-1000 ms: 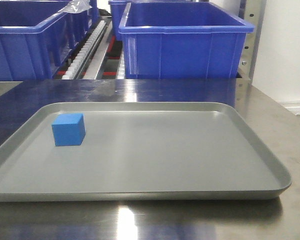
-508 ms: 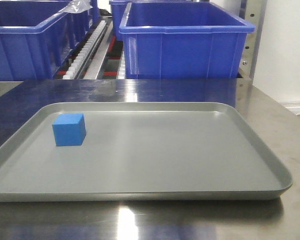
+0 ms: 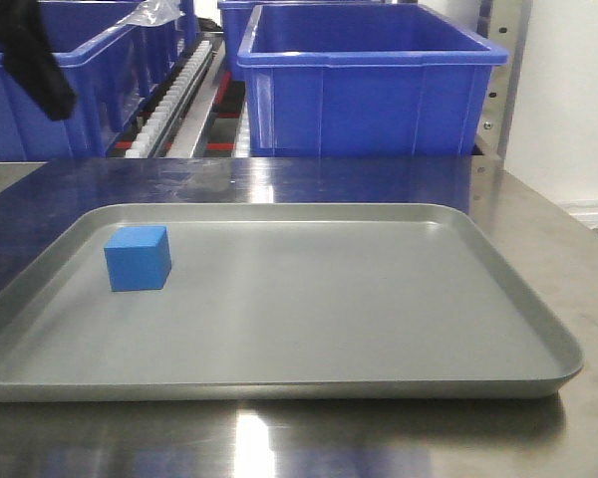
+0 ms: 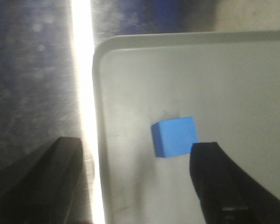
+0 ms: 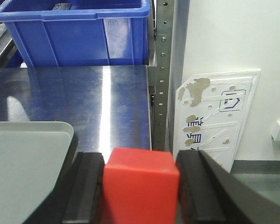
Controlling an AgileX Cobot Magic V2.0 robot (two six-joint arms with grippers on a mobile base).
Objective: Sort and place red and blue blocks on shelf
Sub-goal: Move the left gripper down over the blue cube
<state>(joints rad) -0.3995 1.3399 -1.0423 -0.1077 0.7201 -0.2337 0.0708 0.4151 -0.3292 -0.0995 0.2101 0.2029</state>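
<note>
The blue block (image 3: 137, 258) sits on the left part of the grey tray (image 3: 379, 299). In the left wrist view my left gripper (image 4: 130, 186) hovers open over the tray's left rim, and the blue block (image 4: 175, 136) lies just ahead of its right finger (image 4: 224, 186), outside the gap. A dark part of the left arm (image 3: 35, 55) shows at the top left of the front view. My right gripper (image 5: 141, 186) is shut on the red block (image 5: 141, 184), beside the tray's right corner (image 5: 32, 149). The shelf (image 3: 194, 110) stands behind the tabletop.
Large blue bins (image 3: 369, 80) and white roller tracks (image 3: 169, 100) fill the shelf. A perforated steel upright (image 5: 161, 70) stands at the table's right end, with a white wall and a worn sign (image 5: 214, 116) beyond. The tray lies on a shiny steel tabletop (image 3: 538, 219).
A dark part of the left arm has come into the top left of the front view. The blue block and tray have not moved.
</note>
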